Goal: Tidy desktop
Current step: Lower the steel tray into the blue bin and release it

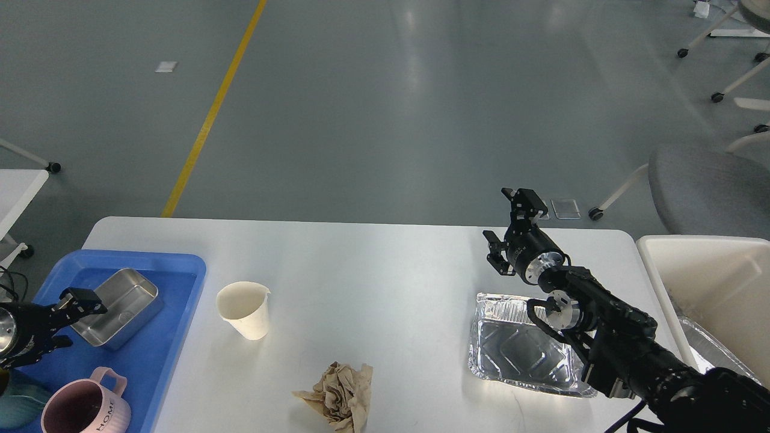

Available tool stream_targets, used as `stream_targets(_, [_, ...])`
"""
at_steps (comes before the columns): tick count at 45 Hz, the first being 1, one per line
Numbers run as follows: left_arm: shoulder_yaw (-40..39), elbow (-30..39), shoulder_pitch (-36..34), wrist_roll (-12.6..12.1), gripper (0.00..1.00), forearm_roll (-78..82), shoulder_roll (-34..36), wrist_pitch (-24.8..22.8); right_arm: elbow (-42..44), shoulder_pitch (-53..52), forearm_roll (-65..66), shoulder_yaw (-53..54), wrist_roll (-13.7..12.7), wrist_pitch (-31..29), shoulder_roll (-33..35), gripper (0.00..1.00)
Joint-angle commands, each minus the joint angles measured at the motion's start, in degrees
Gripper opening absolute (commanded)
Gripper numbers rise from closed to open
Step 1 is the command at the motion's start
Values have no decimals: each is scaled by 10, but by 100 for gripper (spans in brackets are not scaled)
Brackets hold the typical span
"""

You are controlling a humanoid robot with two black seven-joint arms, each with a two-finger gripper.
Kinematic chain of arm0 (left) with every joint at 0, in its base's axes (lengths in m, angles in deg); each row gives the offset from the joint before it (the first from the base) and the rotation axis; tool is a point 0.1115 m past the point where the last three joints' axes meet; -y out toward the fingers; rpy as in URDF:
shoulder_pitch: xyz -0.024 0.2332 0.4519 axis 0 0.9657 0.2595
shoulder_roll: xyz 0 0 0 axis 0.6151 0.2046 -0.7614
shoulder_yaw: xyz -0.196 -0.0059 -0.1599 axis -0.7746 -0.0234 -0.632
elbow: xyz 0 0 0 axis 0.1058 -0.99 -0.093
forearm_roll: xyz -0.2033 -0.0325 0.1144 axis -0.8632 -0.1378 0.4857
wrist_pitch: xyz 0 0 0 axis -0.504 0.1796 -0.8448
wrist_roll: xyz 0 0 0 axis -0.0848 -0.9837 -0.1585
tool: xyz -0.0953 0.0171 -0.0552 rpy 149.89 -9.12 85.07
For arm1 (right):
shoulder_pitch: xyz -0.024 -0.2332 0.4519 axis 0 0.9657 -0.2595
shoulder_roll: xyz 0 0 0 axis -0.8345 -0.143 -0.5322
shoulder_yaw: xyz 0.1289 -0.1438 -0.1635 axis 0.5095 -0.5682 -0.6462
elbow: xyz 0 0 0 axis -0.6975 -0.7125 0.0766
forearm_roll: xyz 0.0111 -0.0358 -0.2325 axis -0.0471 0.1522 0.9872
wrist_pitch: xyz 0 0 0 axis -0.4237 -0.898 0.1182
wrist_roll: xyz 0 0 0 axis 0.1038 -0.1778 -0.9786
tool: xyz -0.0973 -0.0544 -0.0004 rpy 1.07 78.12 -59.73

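Note:
The white desktop point(373, 264) carries a white paper cup point(243, 310), a crumpled brown paper wad point(340, 397) and an empty foil tray point(523, 352). A steel box point(117, 307) lies in the blue tray point(180, 282) at the left. My left gripper point(69, 319) is open and empty, just left of the steel box. My right gripper point(508, 219) is open and empty, raised above the desktop behind the foil tray.
A pink mug point(87, 409) and a teal object point(18, 400) sit at the near end of the blue tray. A cream bin point(704, 270) with foil inside stands off the desktop's right edge. A grey chair point(710, 186) is behind it.

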Motion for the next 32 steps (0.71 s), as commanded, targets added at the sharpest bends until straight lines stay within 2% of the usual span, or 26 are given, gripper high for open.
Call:
stream_targets(1, [-15,16,-6,44,95,-1,41,-73,0,0,0,0,0,0,0,100])
stream_targets(5, [-31,40,-20,90,95,-1,76,-129,0,0,0,0,0,0,-1,100])
stream_targets(8, [-48,59,-37,108,95,-2,103,-156,0,0,0,0,0,0,0,100])
stream_targets(11, [-75,67,-61,107,95,-1,116,-160,0,0,0,0,0,0,-1,100])
stream_targets(14, [-103,68,-99,96,96,-4,116,-157,0,-1,0,0,0,0,0,100])
stream_targets(18, [-135,66,-162,64,96,-10,111,-145,0,-3,0,0,0,0,-1,100])
stream_targets(21, [-161,65,-194,41,96,-25,100,-107,0,-4,0,1,0,0,-1,100])
stream_targets(24, [-178,64,-210,36,96,-42,76,-48,-1,-6,0,1,0,0,0,100])
stream_targets(32, [-215,53,-210,41,96,-117,-66,225,-4,-11,0,3,0,0,0,100])
